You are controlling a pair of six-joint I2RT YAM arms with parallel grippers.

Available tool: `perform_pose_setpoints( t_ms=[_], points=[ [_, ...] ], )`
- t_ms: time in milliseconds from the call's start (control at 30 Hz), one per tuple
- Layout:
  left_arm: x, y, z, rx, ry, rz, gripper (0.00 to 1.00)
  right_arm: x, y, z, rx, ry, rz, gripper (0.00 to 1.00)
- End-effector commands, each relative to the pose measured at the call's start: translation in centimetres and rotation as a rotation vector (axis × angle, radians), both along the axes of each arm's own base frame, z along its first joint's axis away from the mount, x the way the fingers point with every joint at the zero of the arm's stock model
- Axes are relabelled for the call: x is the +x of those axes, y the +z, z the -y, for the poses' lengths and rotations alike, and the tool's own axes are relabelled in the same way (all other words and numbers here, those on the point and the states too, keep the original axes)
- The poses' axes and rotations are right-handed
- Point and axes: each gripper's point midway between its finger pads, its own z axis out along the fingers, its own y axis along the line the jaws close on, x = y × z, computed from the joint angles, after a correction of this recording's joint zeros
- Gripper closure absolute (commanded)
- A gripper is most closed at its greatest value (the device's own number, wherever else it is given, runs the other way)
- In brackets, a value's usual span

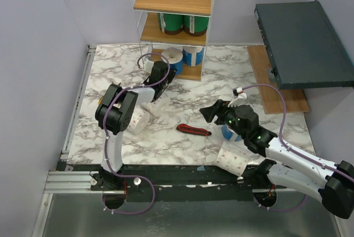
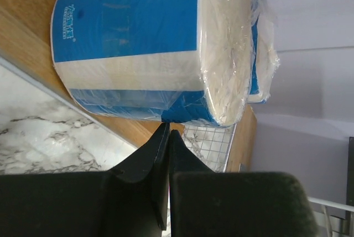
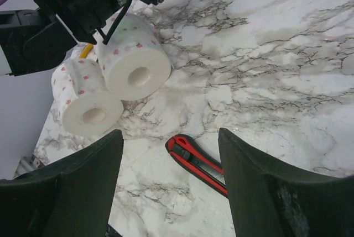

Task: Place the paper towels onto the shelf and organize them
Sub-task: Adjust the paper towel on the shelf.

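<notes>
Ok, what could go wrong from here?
The shut left end effector sits just by the blue roll on the bottom tier; a sideways move could knock it off the edge. The knife lies between the open right end effector and the dotted rolls, so a low reach may snag it.

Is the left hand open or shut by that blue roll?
Shut. The left hand's two black fingers meet with nothing between them, tips right by the blue-wrapped roll on the shelf.
</notes>
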Motion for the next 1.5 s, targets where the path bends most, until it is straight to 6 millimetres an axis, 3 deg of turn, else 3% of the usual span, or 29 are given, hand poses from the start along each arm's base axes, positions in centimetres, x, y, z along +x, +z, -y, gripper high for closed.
perform_pose_setpoints(
  t_ms=[0,567,833,933,1167,1300,1467],
  points=[
    [1.5,-0.3,0.4,0.020,0.009,-0.019,0.97,0.3,-0.2,0.8,-0.032,-0.036,0.007,0.28],
    [4.6,-0.5,0.7,0.040,0.019,-0.034,0.98,0.5,-0.7,1.1,-0.052,-0.058,-0.004,0.28],
    [6.1,0.4,1.1,0.044,-0.004,-0.012,0.98,0.4,-1.3,1.4,-0.069,-0.069,-0.016,0.27],
    [5.8,1.8,1.1,0.033,-0.014,0.023,0.99,0.5,-1.2,1.5,-0.068,-0.074,-0.014,0.27],
    [2.4,4.9,-0.8,0.012,-0.004,0.103,0.99,0.4,-1.2,1.4,-0.062,-0.069,-0.015,0.27],
    [1.2,5.1,-2.9,0.012,0.031,0.112,0.99,0.2,-1.1,1.2,-0.053,-0.055,-0.015,0.27],
    [0.9,3.7,-5.7,0.009,0.103,0.070,1.00,0.1,-0.6,1.2,-0.044,-0.048,-0.006,0.28]
  ],
)
